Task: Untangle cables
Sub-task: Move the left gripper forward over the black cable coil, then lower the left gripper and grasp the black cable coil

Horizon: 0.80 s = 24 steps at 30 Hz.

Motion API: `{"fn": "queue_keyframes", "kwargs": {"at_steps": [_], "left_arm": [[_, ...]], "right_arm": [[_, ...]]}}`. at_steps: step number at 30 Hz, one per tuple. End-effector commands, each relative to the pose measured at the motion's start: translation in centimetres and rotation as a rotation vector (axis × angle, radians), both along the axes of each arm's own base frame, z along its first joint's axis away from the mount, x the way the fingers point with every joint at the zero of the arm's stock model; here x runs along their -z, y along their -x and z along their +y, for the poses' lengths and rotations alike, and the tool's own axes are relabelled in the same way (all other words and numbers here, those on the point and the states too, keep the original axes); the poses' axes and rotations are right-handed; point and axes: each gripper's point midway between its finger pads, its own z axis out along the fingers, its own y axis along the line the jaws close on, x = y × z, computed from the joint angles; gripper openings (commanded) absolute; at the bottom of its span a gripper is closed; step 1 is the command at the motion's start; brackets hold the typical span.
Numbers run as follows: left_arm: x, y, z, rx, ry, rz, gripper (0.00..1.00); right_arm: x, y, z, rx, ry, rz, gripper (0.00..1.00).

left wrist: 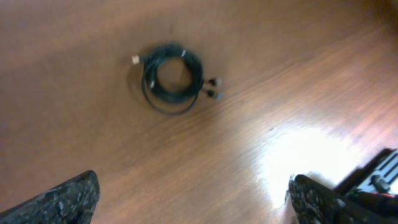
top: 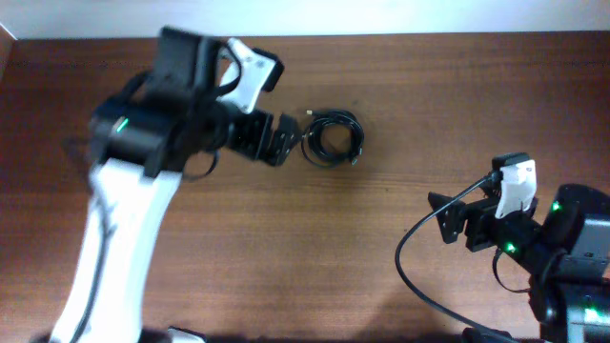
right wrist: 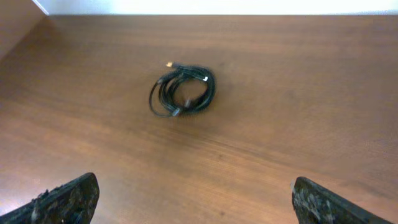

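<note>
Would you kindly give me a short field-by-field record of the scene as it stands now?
cables: one small black coil, plug ends showing, lying on the table
table: brown wood
left gripper: open, high above the table, holding nothing
right gripper: open, well away from the coil, holding nothing
progress: not yet untangled

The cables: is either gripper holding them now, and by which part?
Nothing is held. The cables lie coiled on the table; the left gripper and right gripper stand open, apart from them.

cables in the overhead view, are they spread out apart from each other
No, the cables lie bundled in one small coil on the wooden table.
</note>
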Motion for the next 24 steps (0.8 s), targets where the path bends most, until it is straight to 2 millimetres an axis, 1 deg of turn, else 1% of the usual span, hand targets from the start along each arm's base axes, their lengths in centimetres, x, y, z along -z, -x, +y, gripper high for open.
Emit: {"fn": "queue_keyframes", "kwargs": {"at_steps": [1, 3, 5, 7, 10, 11, 13, 15, 19, 20, 21, 24], "left_arm": [[4.6, -2.6, -1.4, 0.034, -0.034, 0.112, 0.99], [6.3, -3.7, -2.9, 0.099, 0.002, 0.143, 0.99], [7.4, -4.6, -3.4, 0.108, 0.008, 0.152, 0.99], [8.0, -5.9, -4.0, 0.114, 0.011, 0.129, 0.99], [8.9, -7.4, -5.1, 0.125, 0.006, 0.094, 0.99], [10.0, -8.3, -5.1, 0.113, -0.033, 0.086, 0.99], [12.1, -9.4, -4.3, 0.056, -0.147, 0.082, 0.99], [14.1, -9.8, -3.9, 0.020, -0.214, 0.114, 0.99], [17.7, -10.0, -3.9, -0.023, -0.230, 0.213, 0.99], [18.3, -10.1, -3.9, -0.025, -0.234, 0.225, 0.99], [18.4, -10.2, -3.9, -0.028, -0.233, 0.229, 0.99], [17.7, -10.1, -3.9, -0.028, -0.233, 0.227, 0.99]], "right_arm": [[-4.6, 0.1, -1.1, 0.048, 0.102, -0.111, 0.98], [-6.9, 0.7, -1.1, 0.021, 0.152, -0.172, 0.98], [-7.6, 0.7, -1.5, 0.031, 0.184, -0.198, 0.98], [-7.4, 0.6, -2.2, 0.068, 0.207, -0.186, 0.98], [-7.1, 0.8, -2.2, 0.066, 0.206, -0.170, 0.98], [-7.1, 0.8, -2.2, 0.065, 0.205, -0.168, 0.98], [-7.0, 0.9, -2.1, 0.062, 0.203, -0.165, 0.99], [-6.9, 0.9, -2.0, 0.058, 0.201, -0.159, 0.98], [-6.9, 1.0, -1.8, 0.044, 0.192, -0.160, 0.98], [-6.9, 1.0, -1.7, 0.042, 0.190, -0.160, 0.98], [-6.9, 1.0, -1.7, 0.042, 0.190, -0.160, 0.98], [-6.9, 1.1, -1.7, 0.039, 0.188, -0.158, 0.98]]}}
